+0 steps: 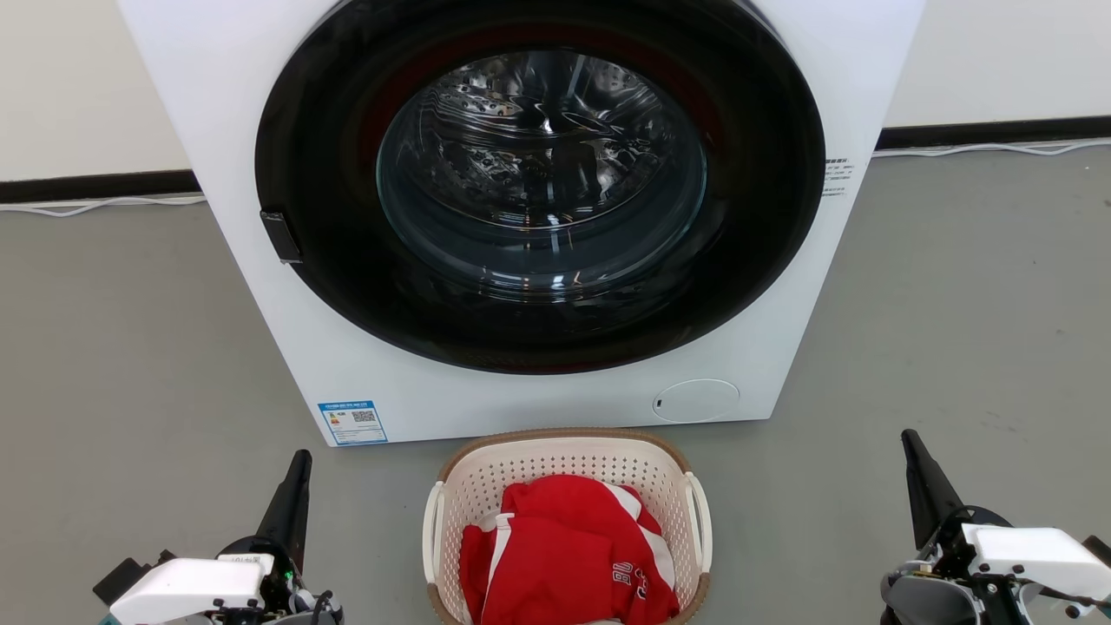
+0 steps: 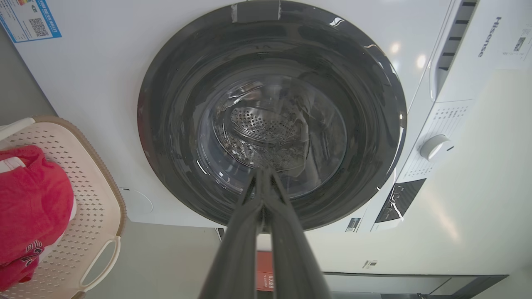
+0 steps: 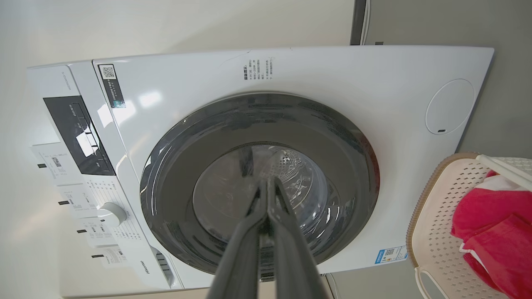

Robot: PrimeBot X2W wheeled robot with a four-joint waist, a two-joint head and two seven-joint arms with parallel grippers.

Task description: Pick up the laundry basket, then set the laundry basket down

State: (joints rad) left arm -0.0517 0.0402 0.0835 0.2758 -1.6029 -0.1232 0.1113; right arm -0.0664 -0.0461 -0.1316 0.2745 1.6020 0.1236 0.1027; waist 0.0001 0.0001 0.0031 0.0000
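You face a white front-loading washing machine (image 1: 538, 399) that stands on a smooth grey floor (image 1: 955, 304), ahead of both hands. Its round door (image 1: 347, 295) is a glossy black ring around clear glass. Behind the glass is a shiny steel drum (image 1: 538, 130) dotted with holes.

The laundry basket (image 1: 564, 456) sits on the floor between your hands. It is to the right of the left hand and to the left of the right hand, apart from each, with its far side near the foot of the machine. It is a rounded rectangle of cream-white plastic. The walls are pierced with rows of small holes and topped by a tan, woven-look rim.

A crumpled red garment (image 1: 564, 547) with white trim lies inside, soft and loosely heaped.

The basket will probably feel light and fairly stiff, though its thin walls may flex and the smooth plastic may slip. The best hold looks like the two white loop handles (image 1: 431, 529), one on each side wall, each facing one hand. Lifting both sides level should keep it from tipping.

Your left hand (image 1: 299, 464) has its two long dark fingers pressed together and holds nothing. Your right hand (image 1: 913, 451) is the same, closed and empty.
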